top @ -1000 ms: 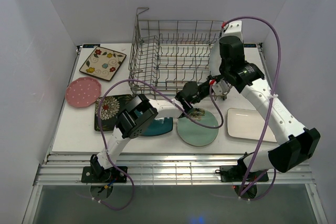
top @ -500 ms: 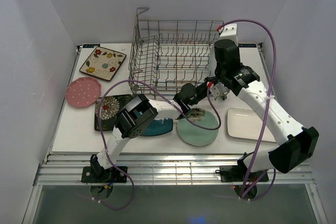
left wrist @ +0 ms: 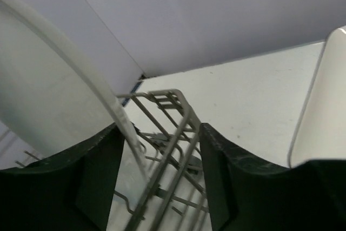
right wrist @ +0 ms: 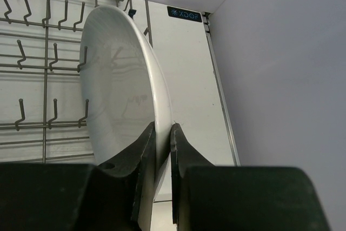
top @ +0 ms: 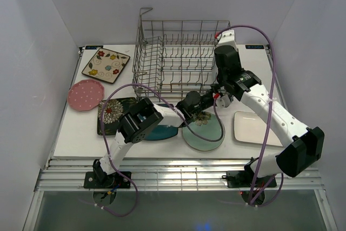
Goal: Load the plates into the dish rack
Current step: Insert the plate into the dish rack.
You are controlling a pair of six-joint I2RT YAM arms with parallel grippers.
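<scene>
In the right wrist view my right gripper (right wrist: 163, 129) is shut on the rim of the white oval plate (right wrist: 121, 79), which stands on edge beside the tines of the dish rack (right wrist: 48, 63). My left gripper (left wrist: 162, 150) is open, with a corner of the dish rack (left wrist: 173, 112) seen between its fingers. The white oval plate's rim (left wrist: 70, 58) runs just inside its left finger. From above, both grippers (top: 203, 101) (top: 219, 91) meet at the front right of the dish rack (top: 178, 52).
On the table lie a cream floral square plate (top: 106, 64), a pink dotted plate (top: 85, 94), a dark patterned plate (top: 112, 113), a teal plate (top: 162, 131), a mint-green round plate (top: 204, 133) and a white rectangular plate (top: 253, 128).
My left gripper has opened and let go of the white plate's rim. The right arm has shifted left, closer to the rack, still gripping the plate.
</scene>
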